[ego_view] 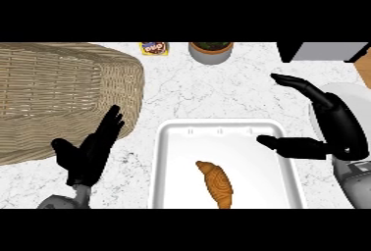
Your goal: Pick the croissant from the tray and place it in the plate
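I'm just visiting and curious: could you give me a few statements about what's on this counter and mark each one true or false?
1. The croissant lies in the white tray. True.
2. The right hand holds the croissant. False: it is open, above the tray's right edge, apart from the croissant.
3. A wicker basket sits left of the tray. True.
4. The left hand is curled into a fist. False: its fingers are straight.

We see the golden-brown croissant (216, 184) lying flat in the white tray (168, 162), lower centre of frame; white plate (357, 100) at right edge, partly hidden.
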`<state>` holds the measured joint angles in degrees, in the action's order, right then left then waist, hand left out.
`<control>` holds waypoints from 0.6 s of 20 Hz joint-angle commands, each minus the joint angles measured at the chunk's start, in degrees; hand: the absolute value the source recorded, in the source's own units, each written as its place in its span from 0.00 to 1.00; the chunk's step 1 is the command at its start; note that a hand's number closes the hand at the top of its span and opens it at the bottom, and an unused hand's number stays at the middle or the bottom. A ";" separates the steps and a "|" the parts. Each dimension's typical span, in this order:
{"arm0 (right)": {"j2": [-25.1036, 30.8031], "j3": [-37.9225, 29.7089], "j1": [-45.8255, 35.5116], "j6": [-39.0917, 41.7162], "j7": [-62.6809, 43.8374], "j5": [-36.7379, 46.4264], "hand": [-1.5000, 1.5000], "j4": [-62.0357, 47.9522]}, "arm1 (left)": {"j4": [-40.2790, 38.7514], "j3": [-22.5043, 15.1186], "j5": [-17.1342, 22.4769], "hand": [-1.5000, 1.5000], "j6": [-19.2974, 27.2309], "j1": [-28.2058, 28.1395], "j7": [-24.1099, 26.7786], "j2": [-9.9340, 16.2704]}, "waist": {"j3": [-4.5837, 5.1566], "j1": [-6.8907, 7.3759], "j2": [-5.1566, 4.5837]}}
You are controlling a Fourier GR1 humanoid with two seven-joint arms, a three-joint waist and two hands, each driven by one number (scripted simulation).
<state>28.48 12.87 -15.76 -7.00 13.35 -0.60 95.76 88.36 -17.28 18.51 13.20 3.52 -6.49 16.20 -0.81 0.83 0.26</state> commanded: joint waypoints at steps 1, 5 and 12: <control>2.13 0.41 -0.22 2.92 1.23 1.50 0.00 0.19 | -6.99 2.98 1.87 0.50 -0.33 0.18 -5.86 1.83 | 0.82 -1.05 -0.44; 8.08 7.70 0.81 6.55 -6.89 11.06 0.00 3.85 | -4.97 1.21 1.07 0.50 -1.20 -5.43 -2.90 1.56 | 0.93 -0.72 -0.05; 12.37 15.71 -6.16 18.64 -23.85 16.84 0.00 10.62 | -7.93 1.00 -1.29 0.50 0.92 -1.28 -3.26 -0.93 | 0.94 -1.01 -0.18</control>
<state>39.31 24.85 -19.55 6.76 -3.37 12.81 103.15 84.09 -16.07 18.00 13.59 1.09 -8.55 16.31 -0.20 0.09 0.45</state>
